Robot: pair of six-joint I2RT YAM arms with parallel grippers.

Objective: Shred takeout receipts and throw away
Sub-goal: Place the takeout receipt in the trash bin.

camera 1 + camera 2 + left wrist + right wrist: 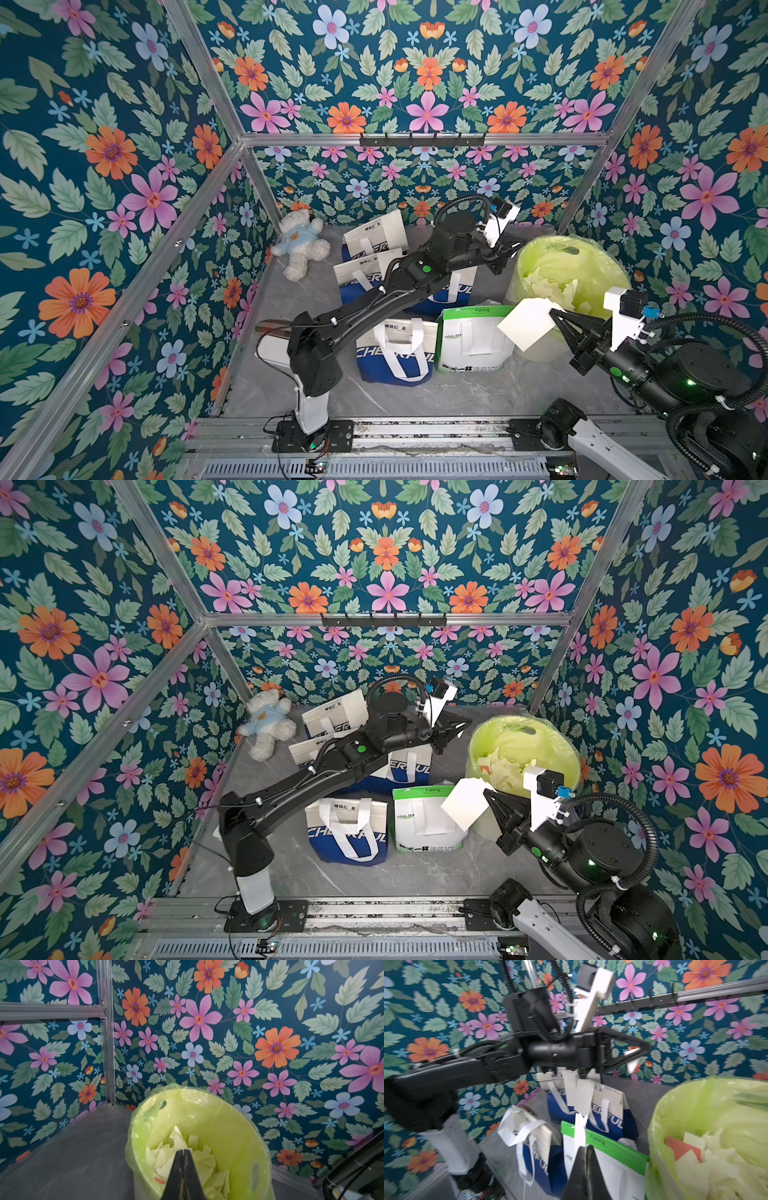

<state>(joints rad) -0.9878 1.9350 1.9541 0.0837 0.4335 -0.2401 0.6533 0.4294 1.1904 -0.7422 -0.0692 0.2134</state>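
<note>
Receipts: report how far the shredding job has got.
Done: torn scraps lie in the lined bin. In hand: the right pincer is shut on a white receipt piece beside the bin's rim; the left pincer is shut on a torn white scrap at the bin. Left: drop both pieces in; more receipts on the bags cannot be confirmed.

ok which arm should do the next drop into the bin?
Left. The right gripper is shut on a white receipt piece beside the bin, at its near rim, and still needs a short move to get over the opening. The left gripper is shut on a torn white scrap at the bin.
</note>
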